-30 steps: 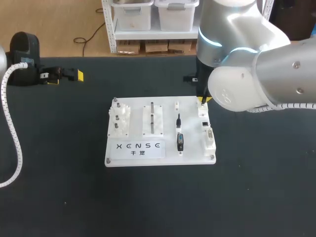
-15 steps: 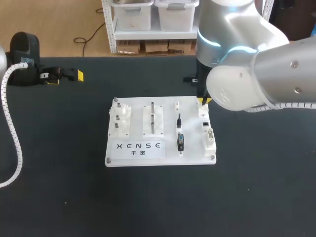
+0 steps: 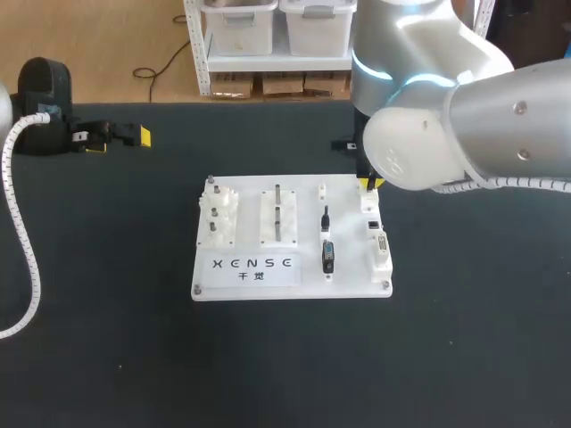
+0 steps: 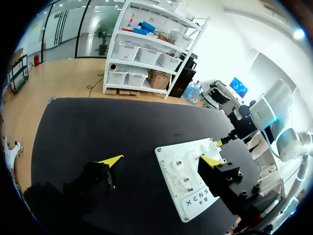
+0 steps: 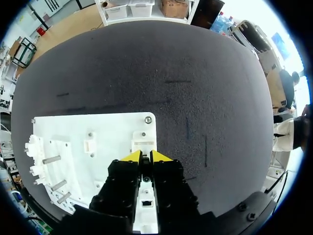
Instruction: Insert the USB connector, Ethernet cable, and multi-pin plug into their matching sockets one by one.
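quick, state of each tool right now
Left tool: open, empty.
Right tool: closed above the board, a small black object held.

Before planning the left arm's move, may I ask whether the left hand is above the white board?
No, the head view shows the left hand off to the left, well apart from the white board.

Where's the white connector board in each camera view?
Head view: the white board at the middle of the table.
Left wrist view: the board ahead of the left end effector.
Right wrist view: the board under and ahead of the right end effector.
Shared landmark: the gear block at one end of the board.
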Robot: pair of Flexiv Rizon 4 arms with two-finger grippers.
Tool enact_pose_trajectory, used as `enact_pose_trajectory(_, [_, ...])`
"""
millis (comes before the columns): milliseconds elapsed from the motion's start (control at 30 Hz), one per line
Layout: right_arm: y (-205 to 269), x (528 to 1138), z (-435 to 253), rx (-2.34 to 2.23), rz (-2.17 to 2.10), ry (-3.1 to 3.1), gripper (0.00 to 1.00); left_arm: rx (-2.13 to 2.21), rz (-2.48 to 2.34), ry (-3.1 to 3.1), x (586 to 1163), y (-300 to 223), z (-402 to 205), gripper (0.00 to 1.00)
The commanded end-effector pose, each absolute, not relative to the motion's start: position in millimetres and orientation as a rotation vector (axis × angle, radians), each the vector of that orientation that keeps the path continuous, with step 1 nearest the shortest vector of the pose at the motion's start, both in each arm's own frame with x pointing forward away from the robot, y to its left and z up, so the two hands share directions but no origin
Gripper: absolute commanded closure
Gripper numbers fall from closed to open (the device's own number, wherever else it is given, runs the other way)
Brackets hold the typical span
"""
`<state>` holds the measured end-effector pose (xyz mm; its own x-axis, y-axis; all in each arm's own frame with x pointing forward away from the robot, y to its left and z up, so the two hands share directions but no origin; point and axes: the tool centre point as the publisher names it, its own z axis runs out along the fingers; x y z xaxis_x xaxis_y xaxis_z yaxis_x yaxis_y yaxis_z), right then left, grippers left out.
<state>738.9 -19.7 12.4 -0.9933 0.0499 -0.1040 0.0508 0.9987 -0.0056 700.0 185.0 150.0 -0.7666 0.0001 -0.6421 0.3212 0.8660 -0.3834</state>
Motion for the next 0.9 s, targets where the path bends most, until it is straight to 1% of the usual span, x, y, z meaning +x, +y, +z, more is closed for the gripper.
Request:
enact_pose_trajectory(33, [-21, 747, -8, 0.08, -0.014, 3.072, 1.0, 0.231, -0.636, 2.374, 700, 185, 150, 0.0])
enact_pose_trajectory(500, [-18, 747, -21, 0.018, -0.005, 3.092, 1.0, 0.231, -0.636, 2.374, 700, 185, 150, 0.0])
enact_pose_trajectory(533, [-18, 746, -18, 0.014, -0.003, 3.089, 0.86, 0.231, -0.636, 2.374, 700, 185, 150, 0.0])
enact_pose_trajectory(567, [-17, 746, -14, 0.007, -0.003, 3.082, 0.6, 0.231, -0.636, 2.374, 700, 185, 150, 0.0])
enact_pose_trajectory(600, [-17, 746, -12, 0.005, -0.002, 3.075, 0.46, 0.231, -0.636, 2.374, 700, 185, 150, 0.0])
enact_pose_trajectory(633, [-16, 746, -6, 0.001, -0.005, 3.06, 0.0, 0.231, -0.636, 2.374, 700, 185, 150, 0.0])
enact_pose_trajectory(900, [-8, 742, 35, -0.022, 0.015, 2.984, 0.0, 0.231, -0.636, 2.374, 700, 185, 150, 0.0])
